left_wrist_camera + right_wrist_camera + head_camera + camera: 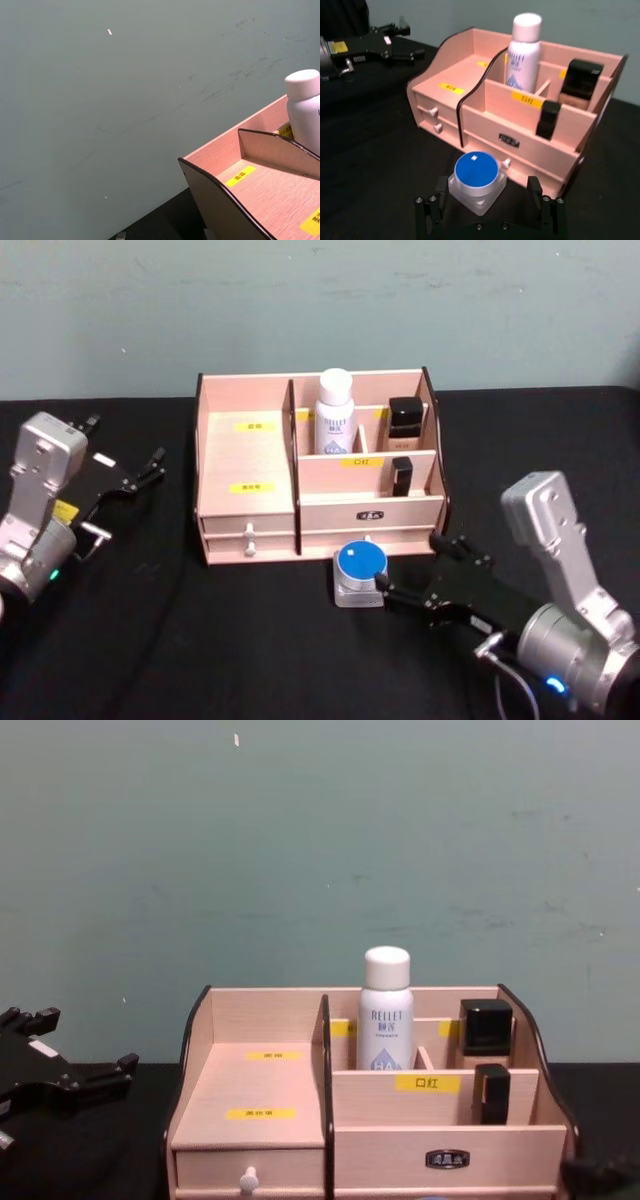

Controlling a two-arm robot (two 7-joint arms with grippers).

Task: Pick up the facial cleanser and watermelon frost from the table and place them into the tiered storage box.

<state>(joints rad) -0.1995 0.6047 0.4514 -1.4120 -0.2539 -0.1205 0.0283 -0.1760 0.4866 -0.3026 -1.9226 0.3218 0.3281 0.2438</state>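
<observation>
The tiered storage box [245, 455] [520, 145] [250, 1105] stands at the table's middle back. A white bottle, likely the facial cleanser [335, 415] [524, 50] [385, 1010] [305, 107], stands upright in its rear compartment. A small clear jar with a round blue lid, likely the watermelon frost [360, 570] [476, 175], sits on the black cloth just before the drawers. My right gripper [408, 562] [482, 210] is open and low at the jar's right, fingers either side of its near edge. My left gripper [125, 445] [400, 40] [80, 1042] hovers open to the left of the box, holding nothing.
A black-capped bottle [405, 418] and a slim black tube [401, 476] occupy the box's right compartments. Its left stepped tray [260, 190] is bare. A teal wall rises right behind the box. Black cloth stretches to both sides and in front.
</observation>
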